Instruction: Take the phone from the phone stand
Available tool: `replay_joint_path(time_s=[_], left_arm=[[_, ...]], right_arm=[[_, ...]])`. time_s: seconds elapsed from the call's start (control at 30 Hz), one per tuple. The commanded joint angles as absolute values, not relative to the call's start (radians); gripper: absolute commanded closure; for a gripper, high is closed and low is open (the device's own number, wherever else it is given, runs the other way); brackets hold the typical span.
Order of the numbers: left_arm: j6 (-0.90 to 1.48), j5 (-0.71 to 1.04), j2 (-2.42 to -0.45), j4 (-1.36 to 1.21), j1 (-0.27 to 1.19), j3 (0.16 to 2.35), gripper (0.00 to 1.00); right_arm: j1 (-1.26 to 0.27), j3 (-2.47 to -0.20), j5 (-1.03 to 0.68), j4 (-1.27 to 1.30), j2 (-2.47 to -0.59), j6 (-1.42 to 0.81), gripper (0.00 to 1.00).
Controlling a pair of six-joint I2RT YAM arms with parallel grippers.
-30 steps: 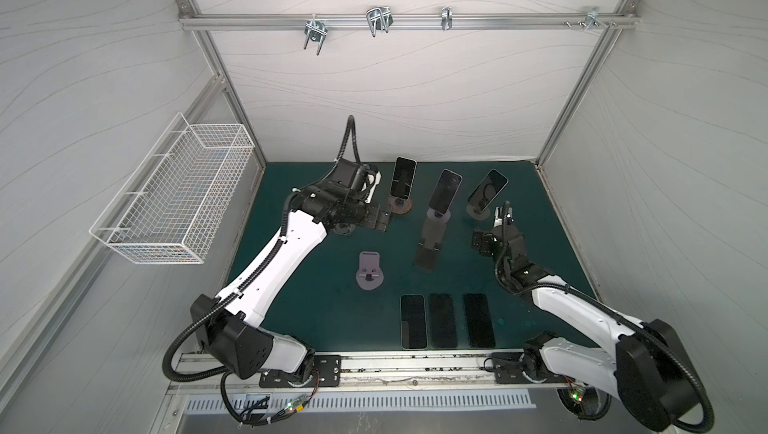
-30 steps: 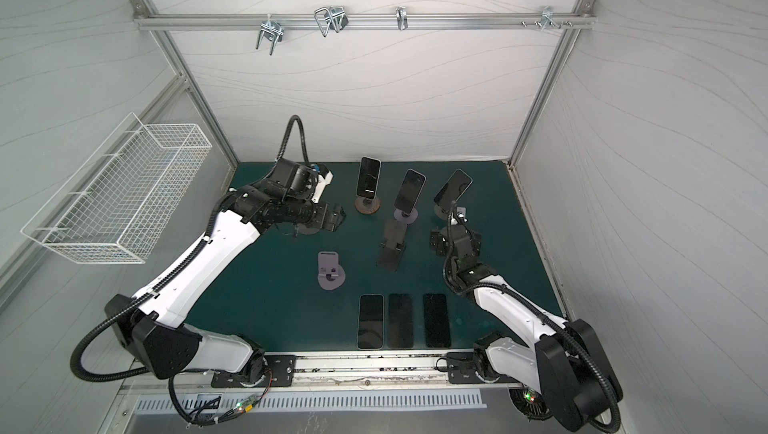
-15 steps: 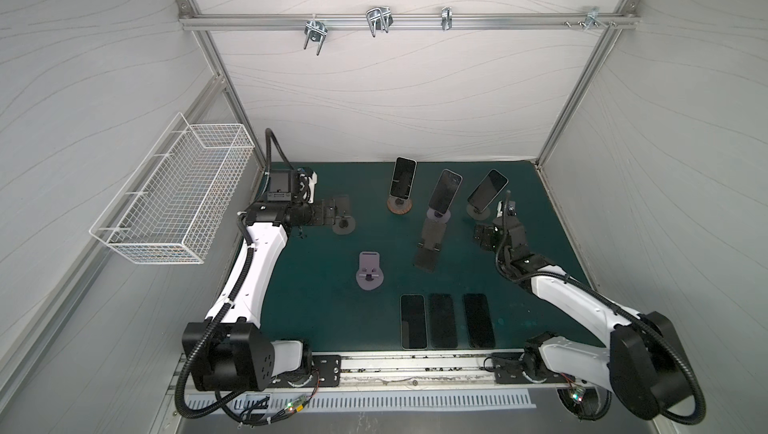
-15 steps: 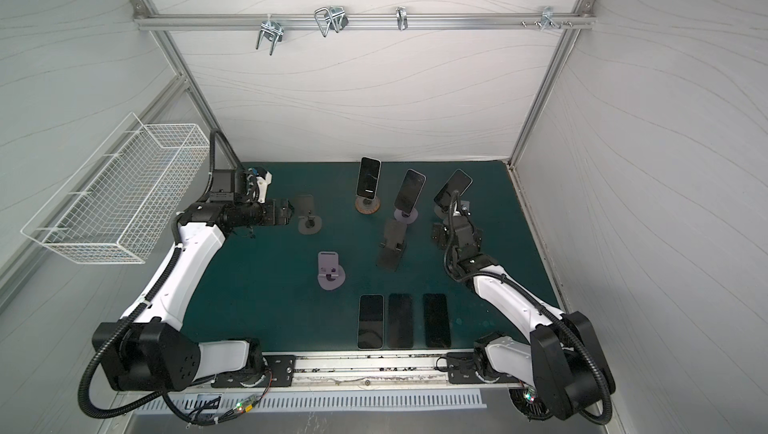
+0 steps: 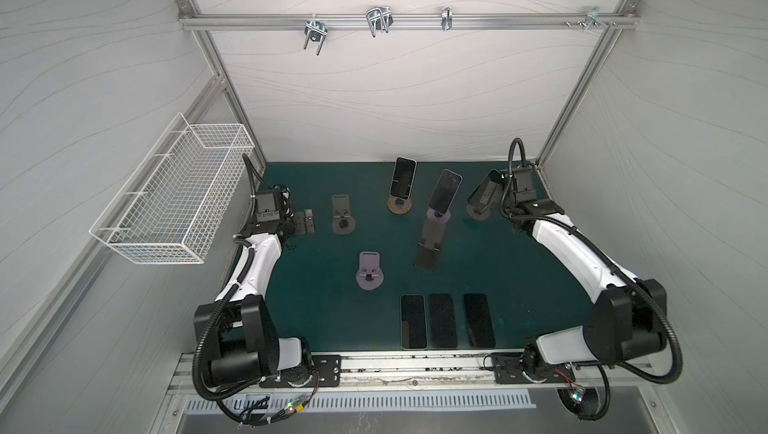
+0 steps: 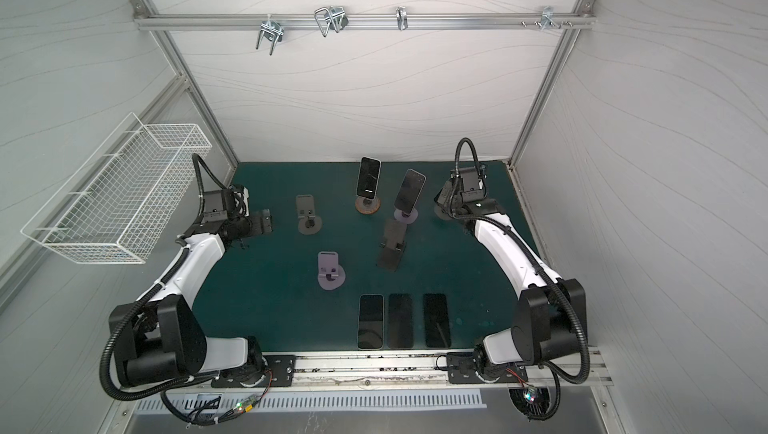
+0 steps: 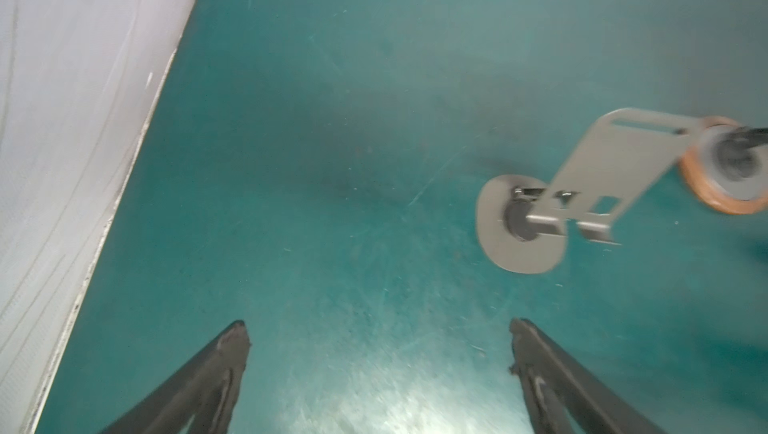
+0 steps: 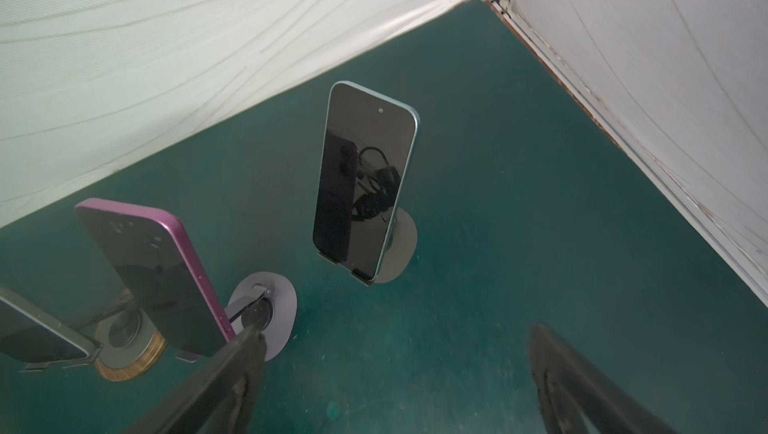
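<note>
Three phones stand on stands along the back of the green mat. A phone rests on a wooden-based stand, a purple-edged phone on a lilac stand, and a blue-edged phone on a round grey phone stand. My right gripper is open just short of the blue-edged phone, touching nothing. My left gripper is open and empty over bare mat at the back left, beside an empty grey stand.
An empty lilac stand and a dark folding stand sit mid-mat. Three phones lie flat side by side near the front edge. A white wire basket hangs on the left wall. The back wall is close behind the stands.
My left arm has swung from beside the wooden-based stand out to the back left. My right arm has reached back and right, up to the blue-edged phone. Both grippers stayed open.
</note>
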State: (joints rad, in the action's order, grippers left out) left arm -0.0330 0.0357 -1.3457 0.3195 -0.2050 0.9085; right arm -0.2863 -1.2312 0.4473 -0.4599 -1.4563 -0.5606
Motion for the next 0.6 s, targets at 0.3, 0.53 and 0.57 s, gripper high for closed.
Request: replay_joint_path(time_s=[0.3, 0.53, 0.57], left_arm=[[-0.076, -0.032, -1.342, 0.035, -0.272, 0.766, 0.01], [-0.099, -0.043, -1.328, -0.035, -0.281, 0.703, 0.01], [-0.098, -0.041, -1.329, -0.031, -0.281, 0.705, 0.01]], right_arm=[[-0.287, -1.619, 0.619, -1.001, -1.713, -0.893, 0.01], [-0.311, -1.781, 0.649, -1.052, -1.862, -0.923, 0.01], [-0.315, -1.798, 0.652, -1.053, -1.881, -0.926, 0.01]])
